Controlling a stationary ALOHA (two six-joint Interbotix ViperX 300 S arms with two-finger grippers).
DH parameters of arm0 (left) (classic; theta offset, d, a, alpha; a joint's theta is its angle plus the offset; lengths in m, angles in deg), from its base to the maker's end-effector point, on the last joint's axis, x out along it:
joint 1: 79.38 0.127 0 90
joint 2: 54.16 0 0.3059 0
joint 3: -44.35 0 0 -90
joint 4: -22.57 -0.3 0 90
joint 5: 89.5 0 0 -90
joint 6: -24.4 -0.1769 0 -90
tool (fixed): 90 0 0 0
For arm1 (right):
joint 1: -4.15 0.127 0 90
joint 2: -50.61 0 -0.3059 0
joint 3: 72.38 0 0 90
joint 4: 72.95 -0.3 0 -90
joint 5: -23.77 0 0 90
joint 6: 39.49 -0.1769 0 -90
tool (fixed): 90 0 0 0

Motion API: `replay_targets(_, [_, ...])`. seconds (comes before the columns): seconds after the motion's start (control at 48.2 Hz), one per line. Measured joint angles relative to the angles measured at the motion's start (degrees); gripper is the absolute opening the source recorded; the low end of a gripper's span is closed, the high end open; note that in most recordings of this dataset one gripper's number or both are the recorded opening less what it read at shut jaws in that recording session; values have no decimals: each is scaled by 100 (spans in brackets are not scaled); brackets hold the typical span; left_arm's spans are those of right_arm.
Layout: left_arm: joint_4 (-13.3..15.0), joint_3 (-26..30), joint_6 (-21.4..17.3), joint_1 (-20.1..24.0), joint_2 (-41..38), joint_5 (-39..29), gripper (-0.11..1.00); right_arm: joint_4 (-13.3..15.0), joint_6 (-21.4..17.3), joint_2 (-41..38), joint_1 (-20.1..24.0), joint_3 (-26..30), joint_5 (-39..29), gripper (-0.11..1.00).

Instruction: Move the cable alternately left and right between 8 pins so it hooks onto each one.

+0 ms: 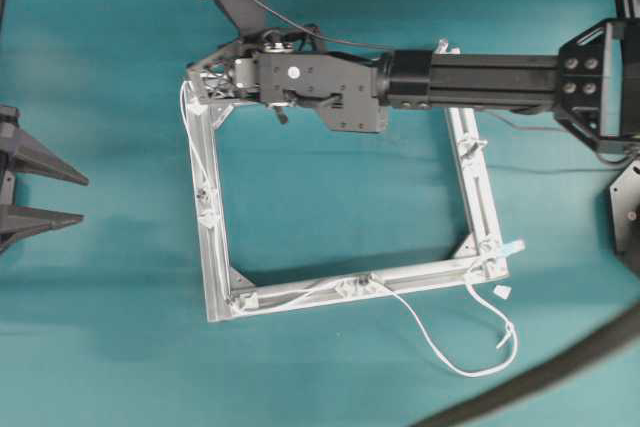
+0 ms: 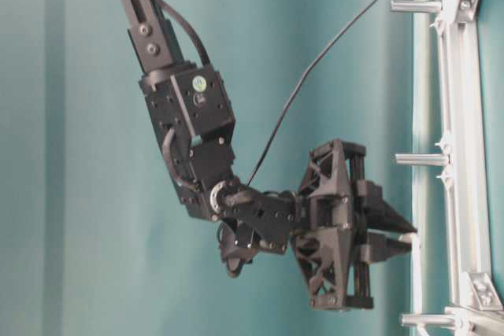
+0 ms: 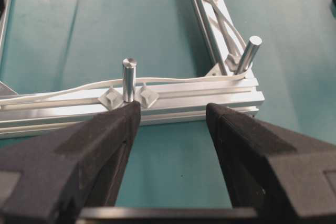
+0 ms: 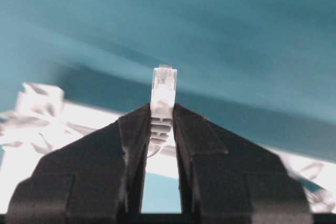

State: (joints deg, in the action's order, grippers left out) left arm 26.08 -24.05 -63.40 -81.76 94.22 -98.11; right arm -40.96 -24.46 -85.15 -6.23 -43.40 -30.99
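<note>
The right pincer (image 4: 161, 121) is pinching the small clear plug (image 4: 164, 90) at the end of the white cable (image 1: 440, 342), its black fingers (image 4: 131, 145) pressing against both sides of the plug. In the overhead view this arm is reaching across to the upper left corner of the square aluminium frame (image 1: 215, 277), which is lying on the teal counter (image 1: 110, 347). The cable is running down the frame's left rail, along the bottom rail past the pins (image 3: 128, 80) (upright metal pegs), then looping loosely at lower right. The left pincer (image 3: 170, 124) is hanging spread wide at the left edge, gripping nothing.
</note>
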Motion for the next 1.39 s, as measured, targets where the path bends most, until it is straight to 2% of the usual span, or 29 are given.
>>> replay_targets(0.249, [0, -26, 0, 0, 0, 0, 65, -114, -9, 176, 62, -536, 62, 15])
replay_targets(0.685, [0, -44, 0, -9, 0, 0, 65, -141, 0, 492, 211, -967, 88, 15])
replay_targets(0.809, [0, -70, 0, -9, 0, 0, 65, -255, -9, 563, 272, -1081, 97, 15])
replay_targets(1.058, [9, -97, -9, 0, 0, 0, 65, -448, 0, 571, 624, -1274, 123, 15])
replay_targets(1.39, [9, -97, 0, -9, 44, -70, 65, -519, 0, 800, 1011, -1617, 431, 15])
